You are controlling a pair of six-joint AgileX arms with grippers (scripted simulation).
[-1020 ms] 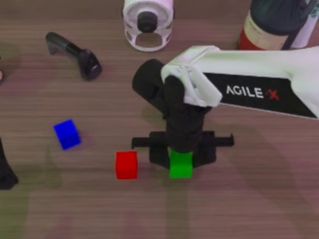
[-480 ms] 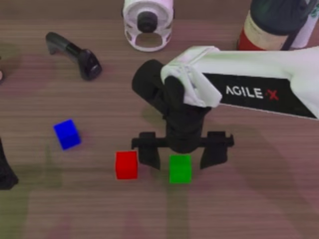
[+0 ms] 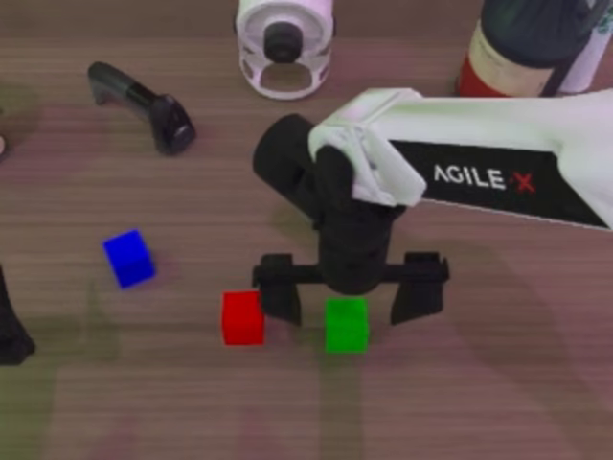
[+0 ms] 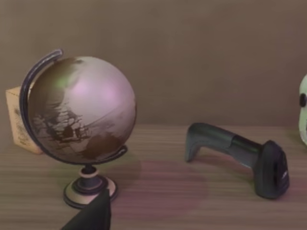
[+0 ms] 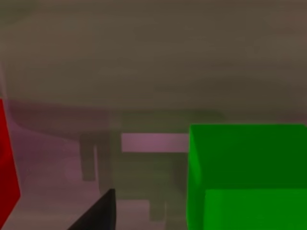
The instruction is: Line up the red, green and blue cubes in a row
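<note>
Two cubes set close in a row on the counter (image 3: 498, 402): red cube (image 3: 242, 317), then green cube (image 3: 346, 324) to its right, a small gap between. Right pincer (image 3: 350, 299) spread wide over the green cube, fingers clear of both faces, apparently to free it. Blue cube (image 3: 128, 257) well apart at left, not yet aligned. Left pincer barely in view; state not determinable. Legible on right arm: "AGILE X".

Plain bright green cube (image 3: 346, 324) between the black right gripper's (image 3: 350, 299) fingers; red cube (image 3: 242, 318) beside; blue cube (image 3: 128, 257) farther off.
</note>
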